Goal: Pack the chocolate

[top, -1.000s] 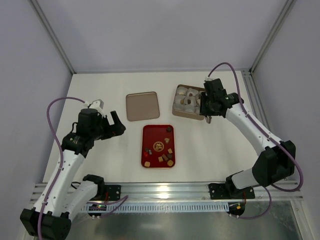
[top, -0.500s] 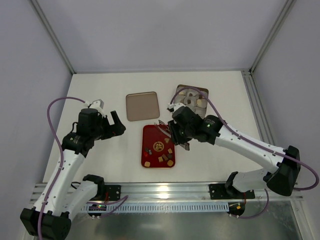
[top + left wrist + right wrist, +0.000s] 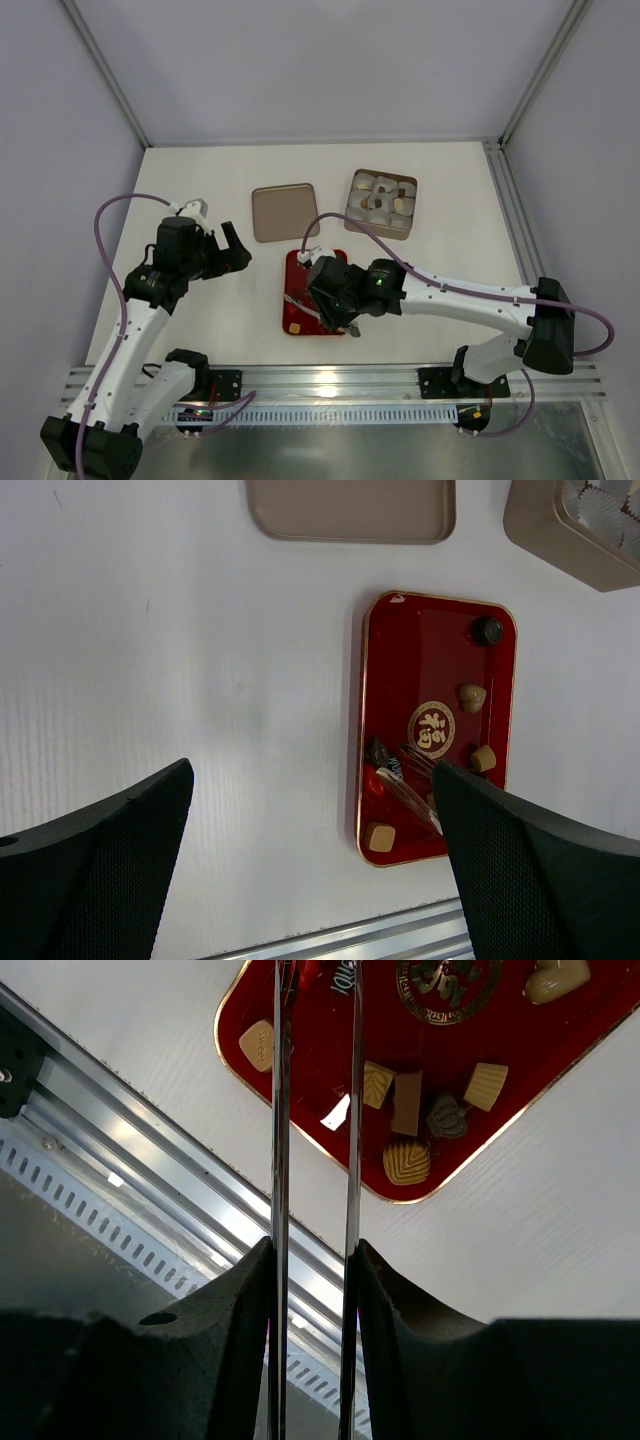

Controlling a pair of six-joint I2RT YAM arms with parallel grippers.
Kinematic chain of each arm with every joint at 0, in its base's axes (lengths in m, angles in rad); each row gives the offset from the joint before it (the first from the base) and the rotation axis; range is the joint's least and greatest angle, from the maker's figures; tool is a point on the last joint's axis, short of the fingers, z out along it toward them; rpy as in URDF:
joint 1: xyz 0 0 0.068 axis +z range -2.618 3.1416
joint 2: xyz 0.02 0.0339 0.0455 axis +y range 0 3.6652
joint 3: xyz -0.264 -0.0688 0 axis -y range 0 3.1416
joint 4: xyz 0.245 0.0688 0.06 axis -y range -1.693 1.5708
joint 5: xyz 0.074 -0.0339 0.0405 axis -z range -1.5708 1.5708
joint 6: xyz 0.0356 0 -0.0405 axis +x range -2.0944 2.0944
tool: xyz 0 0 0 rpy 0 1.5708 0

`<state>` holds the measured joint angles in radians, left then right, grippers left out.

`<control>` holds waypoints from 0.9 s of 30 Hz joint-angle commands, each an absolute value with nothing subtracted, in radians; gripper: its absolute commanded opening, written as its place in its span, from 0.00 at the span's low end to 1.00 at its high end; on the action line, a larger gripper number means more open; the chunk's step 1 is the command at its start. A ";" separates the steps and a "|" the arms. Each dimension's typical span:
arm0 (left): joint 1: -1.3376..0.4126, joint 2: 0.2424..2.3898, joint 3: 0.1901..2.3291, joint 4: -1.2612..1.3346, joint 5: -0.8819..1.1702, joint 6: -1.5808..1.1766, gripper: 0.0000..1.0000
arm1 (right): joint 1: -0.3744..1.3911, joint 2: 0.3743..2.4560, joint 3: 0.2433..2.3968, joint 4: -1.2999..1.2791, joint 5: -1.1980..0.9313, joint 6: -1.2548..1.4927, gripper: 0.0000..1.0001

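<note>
The chocolate lies as several small tan and dark pieces on the red tray [image 3: 298, 268]. In the left wrist view the tray [image 3: 430, 670] holds a dark round piece [image 3: 487, 630] and a tan square piece [image 3: 379, 836]. My right gripper [image 3: 335, 300] hangs over the tray's near half, shut on metal tongs [image 3: 280, 1110]. The tong blades reach toward the tray's near-left corner, beside a tan piece [image 3: 257, 1045]. A red piece and a dark striped piece show between the blades. My left gripper [image 3: 235, 250] is open and empty, above the bare table left of the tray.
A tan tin box [image 3: 352, 215] with white paper cups stands at the back right. Its flat lid [image 3: 285, 212] lies left of it, behind the tray. The metal rail [image 3: 330, 380] runs along the table's near edge.
My right arm swung from the tin box at the back right down and left, to over the red tray's near half. My left arm has not moved.
</note>
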<state>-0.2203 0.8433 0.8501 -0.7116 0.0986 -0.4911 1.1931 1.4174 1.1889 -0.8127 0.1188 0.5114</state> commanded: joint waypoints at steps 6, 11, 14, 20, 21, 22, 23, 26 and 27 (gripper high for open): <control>-0.222 0.839 0.850 -0.698 0.095 -0.495 1.00 | 1.242 1.442 1.230 -0.818 0.123 0.545 0.39; -0.222 0.842 0.850 -0.696 0.095 -0.494 1.00 | 1.250 1.448 1.233 -0.821 0.129 0.551 0.39; -0.222 0.839 0.850 -0.696 0.094 -0.494 1.00 | 1.261 1.447 1.242 -0.825 0.133 0.554 0.39; -0.222 0.842 0.850 -0.696 0.094 -0.495 1.00 | 1.267 1.451 1.247 -0.827 0.135 0.552 0.39; -0.222 0.841 0.850 -0.696 0.094 -0.497 1.00 | 1.267 1.454 1.246 -0.824 0.133 0.554 0.39; -0.224 0.841 0.850 -0.696 0.094 -0.497 1.00 | 1.269 1.457 1.244 -0.822 0.129 0.552 0.38; -0.224 0.842 0.850 -0.696 0.094 -0.495 1.00 | 1.269 1.466 1.244 -0.821 0.127 0.552 0.38; -0.222 0.842 0.850 -0.696 0.094 -0.497 1.00 | 1.270 1.485 1.244 -0.830 0.141 0.552 0.38; -0.224 0.841 0.848 -0.696 0.094 -0.497 1.00 | 1.270 1.492 1.243 -0.831 0.144 0.551 0.38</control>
